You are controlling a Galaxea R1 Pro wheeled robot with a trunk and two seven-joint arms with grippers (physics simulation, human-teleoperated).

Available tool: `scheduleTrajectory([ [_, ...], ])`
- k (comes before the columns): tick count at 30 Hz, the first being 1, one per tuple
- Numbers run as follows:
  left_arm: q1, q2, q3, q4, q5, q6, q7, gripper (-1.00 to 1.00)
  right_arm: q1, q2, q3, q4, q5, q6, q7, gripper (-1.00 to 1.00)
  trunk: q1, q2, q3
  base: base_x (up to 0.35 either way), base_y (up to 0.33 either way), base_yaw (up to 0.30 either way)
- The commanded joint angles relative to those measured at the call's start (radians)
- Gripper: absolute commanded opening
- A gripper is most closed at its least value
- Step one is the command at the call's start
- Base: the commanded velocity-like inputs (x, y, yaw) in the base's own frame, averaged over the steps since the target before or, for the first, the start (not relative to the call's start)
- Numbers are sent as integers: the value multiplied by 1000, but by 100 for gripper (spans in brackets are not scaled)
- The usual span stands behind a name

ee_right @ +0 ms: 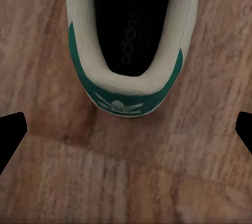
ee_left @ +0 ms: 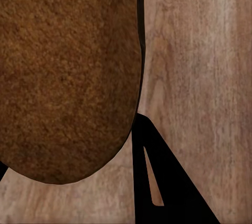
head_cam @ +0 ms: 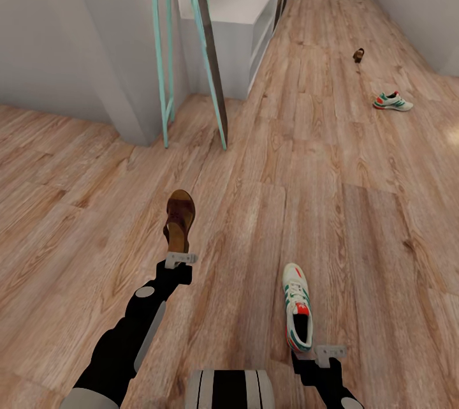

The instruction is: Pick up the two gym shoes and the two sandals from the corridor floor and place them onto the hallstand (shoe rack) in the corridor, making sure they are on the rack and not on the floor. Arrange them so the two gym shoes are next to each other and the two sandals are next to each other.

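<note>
Nearest me, at about five o'clock, my right gripper (head_cam: 323,353) hangs just behind the heel of a gym shoe (head_cam: 297,307) lying toe-away on the corridor floor (head_cam: 357,217). In the right wrist view the green heel tab (ee_right: 122,103) sits centred between two dark fingertips (ee_right: 10,129) spread wide at the frame edges, so this hand is open and lined up to take the heel; I judge it has not gripped yet.

At about seven o'clock my left gripper (head_cam: 181,260) meets the near end of a brown sandal (head_cam: 179,220). The left wrist view shows the sandal's sole (ee_left: 63,72) close against the camera with one dark finger (ee_left: 163,177) beside it. It looks held, but I cannot tell from these views whether the fingers are truly closed on it.

Farther off, toward two o'clock, the second gym shoe (head_cam: 393,101) lies on the planks, and beyond it, near one o'clock, the other sandal (head_cam: 359,55). Both wait well apart from me.

At twelve o'clock a white shelved bench (head_cam: 245,20) stands by the wall behind a teal-edged leaning frame (head_cam: 191,45); I cannot confirm it is the hallstand. All four shoes are off the rack, so the task is at an early stage.
</note>
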Motion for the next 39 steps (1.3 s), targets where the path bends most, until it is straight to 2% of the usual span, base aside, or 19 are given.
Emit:
scheduleTrajectory([
  [1,0,0,0,-1,1,5,0,-100,0,-1,1,-1,0,3,-1,100,0,0,-1,0,0,0],
  [7,0,0,0,-1,1,5,0,-100,0,0,1,-2,0,3,-1,100,0,0,-1,21,0,0],
  [17,0,0,0,-1,1,4,0,-100,0,-1,1,-3,0,3,-1,100,0,0,-1,191,0,0],
  [26,0,0,0,-1,1,4,0,-100,0,-1,1,-6,0,3,-1,100,0,0,-1,15,0,-144],
  [39,0,0,0,-1,1,4,0,-100,0,0,3,-7,0,3,-1,100,0,0,-1,0,0,-18],
])
